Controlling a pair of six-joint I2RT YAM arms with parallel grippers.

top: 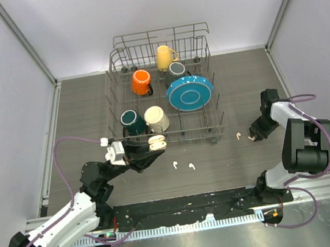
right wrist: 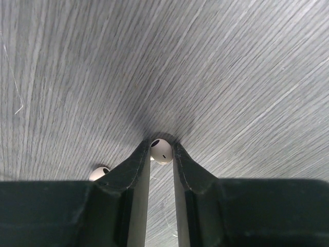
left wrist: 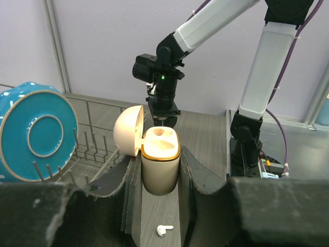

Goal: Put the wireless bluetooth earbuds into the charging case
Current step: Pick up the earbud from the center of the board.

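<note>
White glossy plastic is what I must handle. Nearest to my bases, on the grey table [top: 77,111], lie the left loose earbud [top: 176,165] and the right loose earbud [top: 192,166], close together and untouched. A little further, my left gripper [top: 154,144] is clamped on the charging case [left wrist: 160,172], which stands upright between the fingers, its lid [left wrist: 127,128] flipped open and its sockets looking empty. Over to the right, my right gripper [top: 254,137] stands narrow on the pinched earbud [right wrist: 162,151], the pads against its round head. The fourth earbud [top: 239,136] lies just beside it.

I judge this thing very light, hard and slippery, so it may pop out. A gentle pinch across the head, stem free, seems best. Farthest is the dish rack [top: 203,131] with an orange mug [top: 140,81] and a blue plate [top: 190,92].
</note>
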